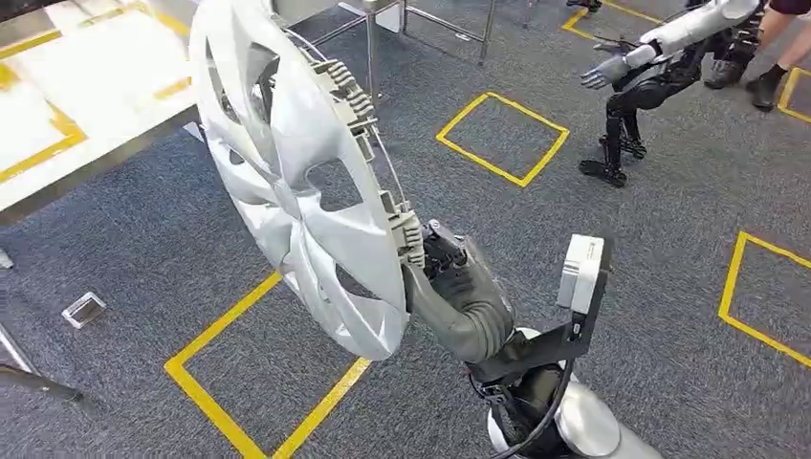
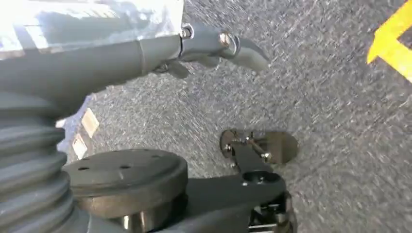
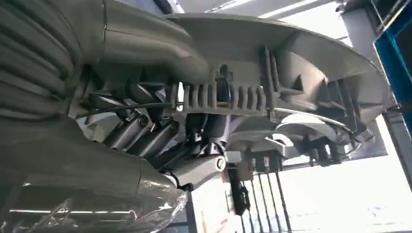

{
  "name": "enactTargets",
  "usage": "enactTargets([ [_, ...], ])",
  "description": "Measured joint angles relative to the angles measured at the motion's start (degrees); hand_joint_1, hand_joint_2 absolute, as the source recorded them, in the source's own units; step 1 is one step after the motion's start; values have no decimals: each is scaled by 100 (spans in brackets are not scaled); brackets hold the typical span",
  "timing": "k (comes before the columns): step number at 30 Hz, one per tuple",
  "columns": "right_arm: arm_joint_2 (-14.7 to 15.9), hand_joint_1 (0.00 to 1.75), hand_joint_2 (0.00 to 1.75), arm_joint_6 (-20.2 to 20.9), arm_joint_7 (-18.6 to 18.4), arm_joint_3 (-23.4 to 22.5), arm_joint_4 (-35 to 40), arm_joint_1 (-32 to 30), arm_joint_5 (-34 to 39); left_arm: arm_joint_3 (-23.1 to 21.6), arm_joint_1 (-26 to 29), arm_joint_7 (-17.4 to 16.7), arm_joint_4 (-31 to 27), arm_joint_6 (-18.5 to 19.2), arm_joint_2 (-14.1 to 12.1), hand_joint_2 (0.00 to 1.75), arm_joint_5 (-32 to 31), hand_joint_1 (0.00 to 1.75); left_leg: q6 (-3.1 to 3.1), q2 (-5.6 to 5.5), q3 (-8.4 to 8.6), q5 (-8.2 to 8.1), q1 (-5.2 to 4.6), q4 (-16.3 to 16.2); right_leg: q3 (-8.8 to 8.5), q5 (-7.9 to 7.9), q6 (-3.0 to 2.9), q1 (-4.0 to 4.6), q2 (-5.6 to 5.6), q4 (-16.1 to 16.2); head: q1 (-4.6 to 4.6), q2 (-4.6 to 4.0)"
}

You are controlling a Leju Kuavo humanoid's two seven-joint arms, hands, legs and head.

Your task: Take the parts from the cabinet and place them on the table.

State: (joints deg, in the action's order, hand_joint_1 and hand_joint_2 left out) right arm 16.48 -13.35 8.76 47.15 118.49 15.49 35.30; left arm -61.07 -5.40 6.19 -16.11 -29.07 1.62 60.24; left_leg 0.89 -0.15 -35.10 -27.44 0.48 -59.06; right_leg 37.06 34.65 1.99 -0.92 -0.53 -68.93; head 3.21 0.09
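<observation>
A robotics test hall or workshop floor is showing here. Grey carpet [image 1: 669, 239] is covering the ground, and yellow tape squares [image 1: 501, 138] are marking out stations across it. A white-topped metal table [image 1: 86, 105] with yellow markings is standing at one side. Another humanoid robot [image 1: 660, 67] is reaching out an arm in the far corner, with a person's legs [image 1: 779, 57] standing just beside it.

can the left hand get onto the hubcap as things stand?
Probably not right away. The left hand hangs low over the carpet, holding nothing, while the right hand grips the hubcap up by its rim.
</observation>
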Motion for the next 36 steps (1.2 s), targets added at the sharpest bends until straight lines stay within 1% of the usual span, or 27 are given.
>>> enactTargets([
  [1,0,175,175,0,0,0,0,-7,0,0,-1,0,0,0,-2,175,0,0,12,-39,1,-3,-18,0,242,150,-7,3,13,-455,13,0],
  [2,0,175,175,0,2,2,-4,-18,0,0,1,0,0,0,-7,175,0,0,20,-89,7,-8,-37,-1,423,184,-19,8,15,-754,13,0],
  [3,2,175,175,0,2,2,-13,-27,0,0,4,0,2,0,-11,175,0,0,25,-145,19,-12,-50,-2,461,70,-41,14,17,-759,13,0],
  [4,2,175,175,0,0,2,-17,-28,0,0,4,-2,2,0,-13,175,0,0,30,-208,35,-17,-59,-3,374,-163,-75,26,25,-492,13,0],
  [6,2,175,175,0,0,0,-20,-27,2,0,-1,-7,2,0,-13,175,0,0,21,-329,80,-38,-55,-4,-37,-745,-155,57,143,498,15,0],
  [7,2,175,175,9,2,-2,-20,-25,2,0,3,-7,2,0,-9,175,2,0,2,-371,82,-50,-39,-3,-184,-823,-183,68,336,835,15,0],
  [8,2,175,175,18,7,0,-22,-26,0,-2,-9,-7,2,0,-9,175,2,0,-29,-425,52,-49,-58,-32,-229,-811,-178,62,401,938,-18,0],
  [10,2,175,175,33,9,0,-22,-16,2,-7,5,-7,2,7,-9,175,17,0,-98,-490,10,-29,-3,-15,-243,-761,-176,101,336,977,15,0],
  [12,0,175,175,33,9,-2,-22,-16,2,-9,18,-7,2,4,-13,175,17,0,-168,-588,27,-37,-16,2,-293,-796,-237,66,225,1082,18,0],
  [14,0,175,175,31,9,-2,-22,-15,0,-13,10,-7,2,-2,-17,175,17,0,-214,-252,-118,-313,-37,-343,-372,-809,-271,54,118,1148,-46,0],
  [15,0,175,175,31,9,-4,-22,-17,2,-20,0,-7,4,0,-17,175,17,0,-245,-157,-322,-537,-25,-797,-386,-796,-288,56,48,1148,-46,0],
  [17,0,175,175,33,13,-2,-24,-21,2,-26,5,-9,4,2,-17,175,20,0,-293,-94,-700,-809,-2,-1587,-396,-771,-296,53,-69,1134,-57,0],
  [18,0,175,175,33,13,0,-24,-24,2,-26,13,-15,4,4,-20,175,20,0,-315,-89,-743,-757,18,-1639,-403,-761,-286,47,-118,1130,-50,0],
  [19,0,175,175,31,11,0,-26,-24,2,-28,21,-18,4,6,-20,175,20,0,-332,-79,-662,-591,35,-1471,-411,-745,-270,38,-154,1122,-55,0],
  [20,0,175,175,31,9,2,-28,-26,2,-28,22,-22,4,9,-20,175,20,0,-349,-50,-447,-312,48,-1021,-422,-726,-248,23,-204,1105,-55,0],
  [21,-2,175,175,31,7,2,-28,-26,2,-28,17,-24,4,11,-22,175,20,0,-358,25,-172,-37,55,-460,-439,-697,-220,8,-239,1084,-55,0],
  [22,0,175,175,33,7,2,-28,-26,2,-28,15,-24,4,13,-20,175,20,0,-363,195,14,29,51,-52,-453,-664,-180,14,-273,1064,-59,0],
  [23,0,175,175,33,9,0,-28,-22,2,-33,-2,-24,4,20,-13,175,20,0,-305,242,54,-26,-10,11,-443,-644,-143,56,-302,1028,-90,0],
  [24,-2,175,175,33,9,0,-28,-20,2,-35,-6,-31,4,22,-13,175,20,0,-216,203,34,-36,-9,-11,-443,-646,-119,54,-320,1037,-76,0],
  [27,-2,175,175,35,9,0,-35,-14,2,-37,24,-61,9,20,-22,175,35,0,-100,94,65,-38,-15,8,-506,-612,-17,31,-418,1063,-68,0],
  [28,-2,175,175,35,7,-2,-39,-13,2,-37,22,-66,9,20,-24,175,35,0,-68,74,81,-29,11,29,-492,-519,16,13,-284,987,-50,0],
  [29,-2,175,175,35,7,-2,-39,-11,2,-39,9,-66,9,17,-24,175,37,0,-30,49,82,-26,16,28,-380,-356,15,9,-118,738,-42,0],
  [30,-2,175,175,33,7,0,-44,-14,2,-39,-2,-68,9,17,-24,175,35,0,-10,12,80,-29,14,27,-181,-138,14,9,-30,319,-9,0],
  [32,-2,175,175,11,0,4,-59,-27,2,-44,-4,-68,9,20,-24,175,37,0,11,-63,82,-38,-13,21,305,197,10,16,14,-630,9,0],
  [33,-2,175,175,-9,-4,4,-70,-34,2,-48,-1,-85,9,22,-24,175,37,0,18,-104,88,-42,-23,17,409,163,-1,18,15,-778,11,0],
  [34,0,175,175,-31,-15,4,-83,-43,2,-50,-1,-98,9,20,-26,175,39,0,26,-129,101,-49,-35,13,378,-16,-25,25,16,-642,13,0],
  [36,-2,175,175,-65,-33,4,-98,-45,17,-65,-5,-111,9,22,-24,175,42,0,17,-211,127,-69,-42,3,53,-576,-98,44,37,194,28,0],
])
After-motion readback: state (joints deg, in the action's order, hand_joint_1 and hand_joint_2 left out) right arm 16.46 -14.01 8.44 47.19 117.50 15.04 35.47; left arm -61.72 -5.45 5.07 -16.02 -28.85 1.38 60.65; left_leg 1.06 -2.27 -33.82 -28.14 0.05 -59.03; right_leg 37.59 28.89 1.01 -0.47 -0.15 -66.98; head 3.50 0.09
